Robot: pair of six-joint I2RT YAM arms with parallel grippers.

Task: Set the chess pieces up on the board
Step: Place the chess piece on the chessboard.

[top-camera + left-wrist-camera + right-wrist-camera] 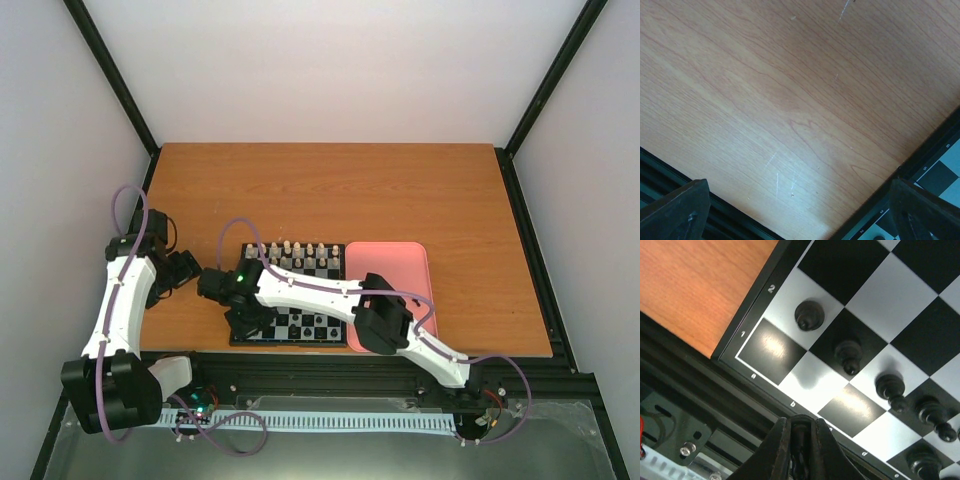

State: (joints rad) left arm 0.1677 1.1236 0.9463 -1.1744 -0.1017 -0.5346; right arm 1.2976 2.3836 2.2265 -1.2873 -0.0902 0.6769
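Top external: pink tray (400, 262) beside board (290, 342), right arm (330, 290) across both

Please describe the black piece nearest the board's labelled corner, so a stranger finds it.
On the board, find the corner marked a and 1, beside the wooden table. Its corner square is dark and bare. The piece stands on the pale square beside the printed 2, last in its row.

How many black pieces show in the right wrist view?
5. Four stand along the second rank: a-file piece, b-file piece, c-file piece, d-file piece. The fifth piece sits on the first rank at the bottom right edge. Others may lie outside the frame.
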